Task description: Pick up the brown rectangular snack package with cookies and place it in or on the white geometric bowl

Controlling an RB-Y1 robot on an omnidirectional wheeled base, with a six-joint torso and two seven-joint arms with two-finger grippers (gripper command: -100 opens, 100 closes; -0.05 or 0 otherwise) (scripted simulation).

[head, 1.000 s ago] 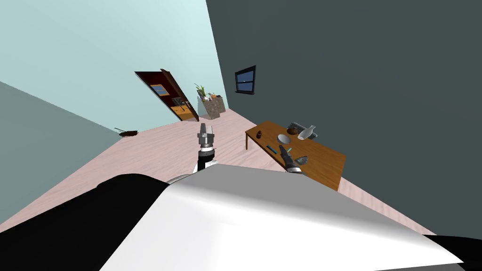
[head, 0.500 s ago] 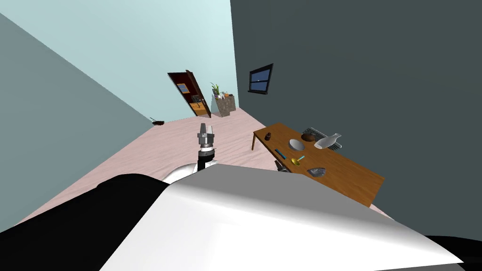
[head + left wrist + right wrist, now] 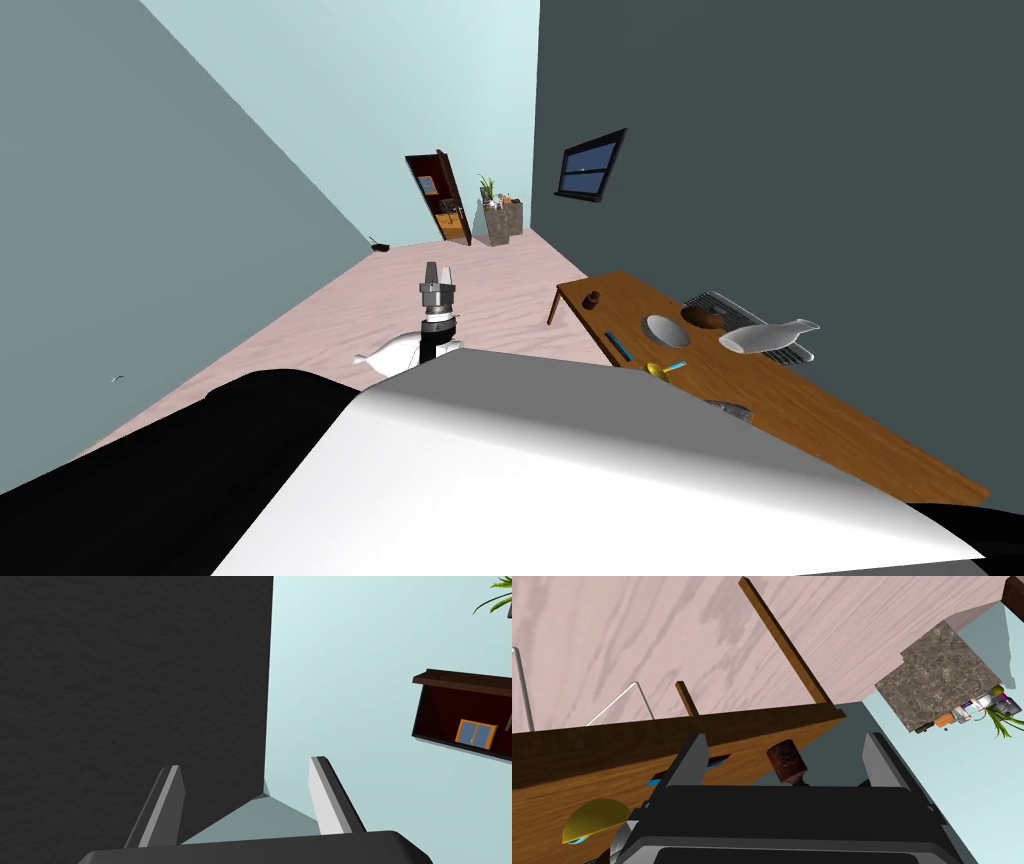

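My left pincer point(image 3: 438, 270) hangs out in front of me above the pink floor point(image 3: 330, 330). Its fingers are spread wide with nothing between them, and it points towards the corner where a dark wall meets a pale blue one.

The right pincer point(image 3: 785, 737) is wide too and empty, and its wrist view looks along the long floor-side edge of the wooden surface point(image 3: 830, 425). In that view a small brown block point(image 3: 784, 760) with a speckled face shows in the gap between the two fingers, touching neither. This is the package, as far as I can tell, and its base is hidden behind the pincer's dark body. From the head camera the package is a small dark shape near the surface's far corner, on the floor side.

The white bowl point(image 3: 664, 330) sits further along the surface towards me, apart from the package. A blue stick point(image 3: 618, 347) lies beside the bowl on the floor side. On the wall side a brown lump point(image 3: 706, 317) lies on a grey rack point(image 3: 742, 316), just beside the bowl. A white bottle point(image 3: 768, 336) lies on its side across that rack. A yellow scoop point(image 3: 655, 369) with a blue handle lies just past the bowl, nearer to me, and it also shows in the right wrist view beside the pincer's body. A grey thing point(image 3: 735, 408) lies nearer still, half hidden, and I cannot tell what it is.
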